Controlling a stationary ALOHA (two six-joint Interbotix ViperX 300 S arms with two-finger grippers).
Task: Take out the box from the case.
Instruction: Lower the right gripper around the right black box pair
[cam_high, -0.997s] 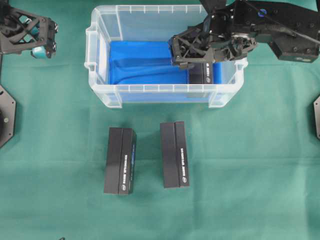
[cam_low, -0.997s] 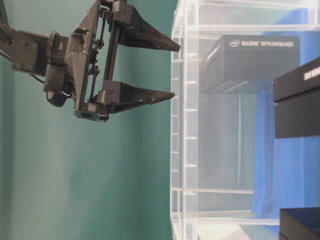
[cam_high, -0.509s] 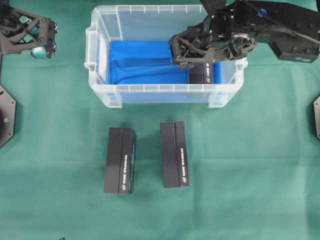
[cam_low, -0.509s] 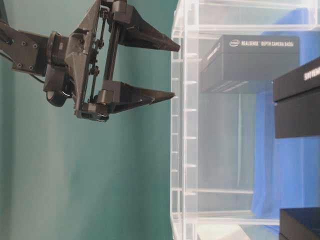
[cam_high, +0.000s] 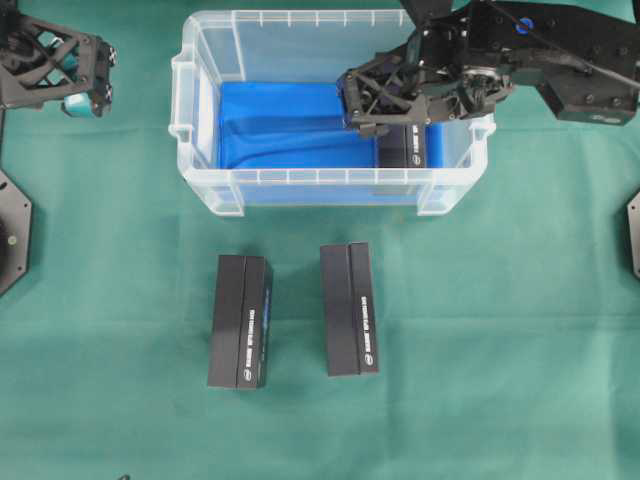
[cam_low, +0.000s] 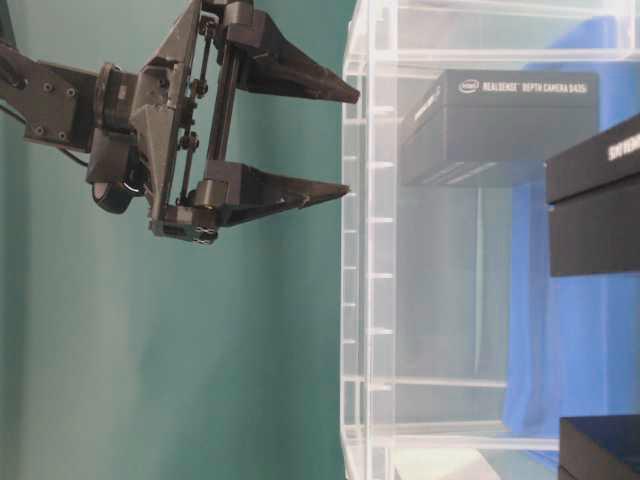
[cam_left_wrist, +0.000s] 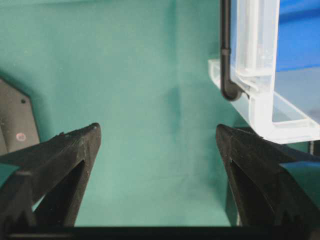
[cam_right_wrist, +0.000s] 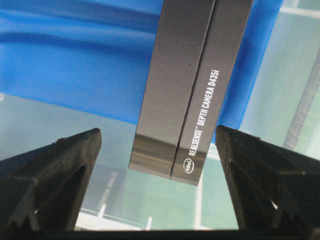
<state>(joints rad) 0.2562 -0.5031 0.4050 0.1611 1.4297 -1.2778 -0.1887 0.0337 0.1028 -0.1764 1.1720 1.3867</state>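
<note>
The case (cam_high: 200, 180) is a clear plastic bin at the back of the green table, with a blue sheet (cam_high: 280, 125) on its floor. One black box (cam_high: 403, 150) lies inside at its right end. From the wrist the box (cam_right_wrist: 192, 85) runs lengthwise, its near end in line with my spread fingers. My right gripper (cam_high: 352, 103) hangs open inside the case over the box, touching nothing. My left gripper (cam_high: 85, 75) is open and empty at the far left, outside the case (cam_left_wrist: 260, 100). From table level my right gripper points down over the box.
Two more black boxes (cam_high: 240, 320) (cam_high: 350, 308) lie side by side on the green cloth in front of the case. Black base plates sit at the left edge (cam_high: 10, 230) and the right edge (cam_high: 633, 235).
</note>
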